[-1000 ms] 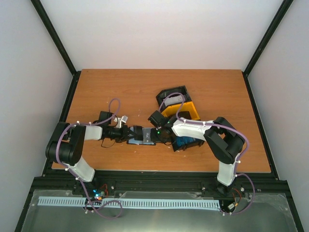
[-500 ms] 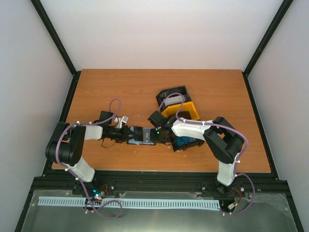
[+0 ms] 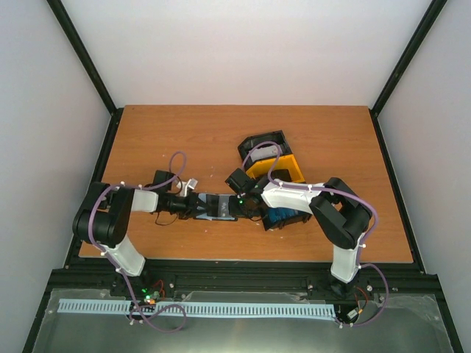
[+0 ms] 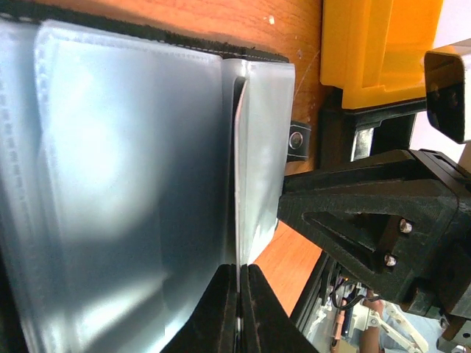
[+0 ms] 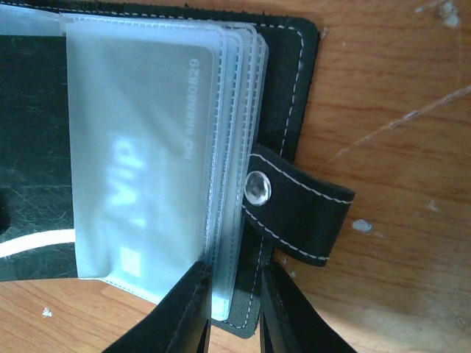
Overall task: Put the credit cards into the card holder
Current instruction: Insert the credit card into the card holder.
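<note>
Orange-brown wooden desk [image 3: 184, 132] carries everything. Black-and-white left arm [image 3: 110, 217] & right arm [image 3: 338, 213] reach in from the near edge and meet at desk centre. Right of centre sits a black-and-yellow three-compartment plastic tray [image 3: 283, 168], angled. Bright blue plastic cards [image 3: 283, 218] lie in its near compartment, partly under the right arm. Small black stitched card holder [image 3: 217, 206] lies open on the desk btwn the two tools, just left of the tray. Its clear plastic sleeves [image 4: 132, 184] fan out; the top one holds a grey-white card [image 5: 140, 169] marked VIP w/ a no. Left tool [image 4: 239, 309]: fingers pressed together, pinching a thin black card. Right tool [image 5: 235, 309]: fingers a little apart, straddling the sleeve edges & cover rim; can't tell if it clamps. Black clasp tab [image 5: 294, 206] w/ metal snap sticks out beside it.
</note>
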{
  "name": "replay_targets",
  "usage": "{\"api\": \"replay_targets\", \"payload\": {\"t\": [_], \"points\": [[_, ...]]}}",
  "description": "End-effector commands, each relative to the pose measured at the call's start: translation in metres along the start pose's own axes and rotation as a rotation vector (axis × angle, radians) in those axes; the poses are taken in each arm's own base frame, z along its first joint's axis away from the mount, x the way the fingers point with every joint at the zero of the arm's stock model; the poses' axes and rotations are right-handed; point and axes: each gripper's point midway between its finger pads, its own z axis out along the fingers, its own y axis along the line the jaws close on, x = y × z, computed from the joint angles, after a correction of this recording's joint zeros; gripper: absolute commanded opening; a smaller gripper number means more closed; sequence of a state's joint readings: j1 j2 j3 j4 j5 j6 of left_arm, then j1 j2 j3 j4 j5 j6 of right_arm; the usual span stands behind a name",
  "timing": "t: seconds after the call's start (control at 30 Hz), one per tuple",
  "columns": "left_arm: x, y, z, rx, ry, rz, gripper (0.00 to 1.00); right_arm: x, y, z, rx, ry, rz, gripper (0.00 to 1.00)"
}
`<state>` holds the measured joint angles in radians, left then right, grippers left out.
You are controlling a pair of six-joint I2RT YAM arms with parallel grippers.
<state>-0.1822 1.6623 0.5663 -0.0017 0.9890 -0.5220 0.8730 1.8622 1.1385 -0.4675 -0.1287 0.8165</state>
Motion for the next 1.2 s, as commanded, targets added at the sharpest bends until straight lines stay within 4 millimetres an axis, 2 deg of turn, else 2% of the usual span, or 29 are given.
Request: {"api": "replay_targets", "payload": {"t": [0.0, 0.2, 0.4, 0.53, 0.8, 0.93, 1.03, 1.17], "points": [[0.002, -0.005, 0.009, 0.030, 0.038, 0.006, 0.01, 0.006, 0.000, 0.009, 0.006, 0.017, 0.003, 0.19], [-0.007, 0.000, 0.016, 0.006, 0.064, -0.003, 0.04, 0.005, 0.000, 0.008, 0.007, 0.016, 0.002, 0.19], [-0.016, 0.004, 0.017, -0.055, 0.059, 0.003, 0.18, 0.004, 0.000, 0.008, 0.007, 0.010, 0.002, 0.19], [-0.013, 0.007, 0.016, -0.127, 0.068, -0.003, 0.31, 0.004, 0.000, 0.007, 0.007, 0.007, 0.003, 0.19], [-0.015, 0.013, 0.008, -0.293, 0.043, 0.017, 0.41, 0.004, -0.001, 0.008, 0.006, 0.005, 0.005, 0.19], [-0.027, 0.017, 0.003, -0.370, 0.020, 0.032, 0.44, 0.005, -0.002, 0.009, 0.010, 0.004, 0.005, 0.19], [-0.028, 0.018, 0.004, -0.393, 0.021, 0.039, 0.44, 0.005, -0.003, 0.009, 0.011, 0.005, 0.005, 0.19], [-0.027, 0.024, 0.005, -0.430, 0.024, 0.033, 0.39, 0.005, -0.002, 0.009, 0.009, 0.002, 0.004, 0.19]]}}
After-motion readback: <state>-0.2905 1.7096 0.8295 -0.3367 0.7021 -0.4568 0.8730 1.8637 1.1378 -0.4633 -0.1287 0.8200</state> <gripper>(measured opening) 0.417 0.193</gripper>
